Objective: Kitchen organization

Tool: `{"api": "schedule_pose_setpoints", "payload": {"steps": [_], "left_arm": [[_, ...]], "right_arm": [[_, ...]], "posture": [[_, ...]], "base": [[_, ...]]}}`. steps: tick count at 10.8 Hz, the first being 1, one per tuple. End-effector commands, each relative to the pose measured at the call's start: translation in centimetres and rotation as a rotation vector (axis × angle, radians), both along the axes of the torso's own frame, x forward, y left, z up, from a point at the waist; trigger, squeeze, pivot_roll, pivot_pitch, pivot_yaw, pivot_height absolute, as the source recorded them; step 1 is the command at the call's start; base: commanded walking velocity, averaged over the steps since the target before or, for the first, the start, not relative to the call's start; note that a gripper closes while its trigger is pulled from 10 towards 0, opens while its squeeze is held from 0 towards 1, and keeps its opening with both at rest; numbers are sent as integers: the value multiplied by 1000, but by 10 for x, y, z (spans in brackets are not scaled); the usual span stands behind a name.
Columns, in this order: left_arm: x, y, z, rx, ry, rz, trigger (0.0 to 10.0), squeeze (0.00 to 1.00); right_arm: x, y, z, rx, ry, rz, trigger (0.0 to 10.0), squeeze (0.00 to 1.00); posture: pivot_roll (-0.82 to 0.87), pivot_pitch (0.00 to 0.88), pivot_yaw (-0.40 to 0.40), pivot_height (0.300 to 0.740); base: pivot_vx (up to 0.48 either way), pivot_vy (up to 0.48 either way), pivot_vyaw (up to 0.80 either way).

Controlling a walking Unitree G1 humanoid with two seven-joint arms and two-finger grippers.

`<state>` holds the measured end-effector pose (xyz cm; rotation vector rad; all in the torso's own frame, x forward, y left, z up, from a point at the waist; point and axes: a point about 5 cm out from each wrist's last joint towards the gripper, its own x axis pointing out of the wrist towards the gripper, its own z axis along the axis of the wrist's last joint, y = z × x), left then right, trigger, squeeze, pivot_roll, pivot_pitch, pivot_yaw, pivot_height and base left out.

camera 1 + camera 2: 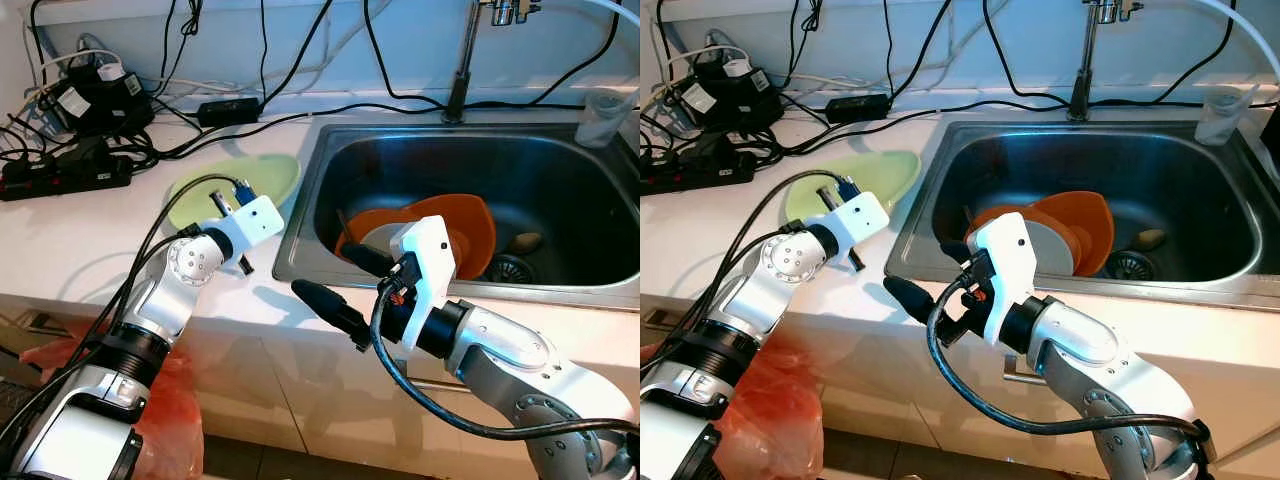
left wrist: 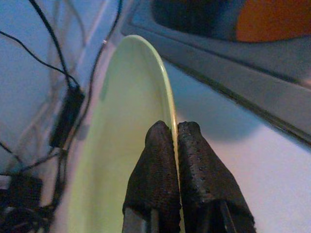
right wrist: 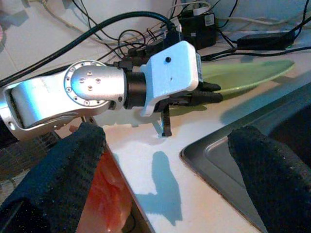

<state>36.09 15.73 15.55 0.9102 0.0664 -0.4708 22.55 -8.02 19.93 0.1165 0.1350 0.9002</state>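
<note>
The left tool (image 2: 175,145) pinches the near rim of the green plate (image 1: 270,180), which lies flat on the desk (image 1: 80,250) just left of the sink (image 1: 300,240), while the right tool (image 1: 340,285), fingers spread, hovers near the sink's front edge.

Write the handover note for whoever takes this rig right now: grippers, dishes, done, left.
Left gripper: shut on the rim of the green plate, which lies on the counter beside the sink.
Right gripper: open, holding nothing, hovering over the sink's front edge.
Orange bowl and grey plate sit in the sink.
Done: green plate gripped.
Left: place it, then deal with the sink dishes.
</note>
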Motion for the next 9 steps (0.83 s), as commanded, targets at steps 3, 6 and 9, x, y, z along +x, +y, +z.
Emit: {"api": "schedule_pose_setpoints", "payload": {"steps": [3, 6, 9], "left_arm": [[3, 6, 13, 47, -125, 36, 0, 0], [5, -4, 36, 54, -320, 15, 0, 0], [5, -16, 45, 58, -403, -26, 0, 0]], "right_arm": [[0, 1, 3, 6, -20, 8, 10000, 0], [10, -5, 2, -23, -31, -65, 10000, 0], [14, -8, 1, -32, -34, -92, 10000, 0]], "posture": [[-73, 0, 133, 740], [-72, 0, 130, 740], [-79, 0, 135, 740]], "base": [[0, 0, 0], [0, 0, 0], [0, 0, 0]]}}
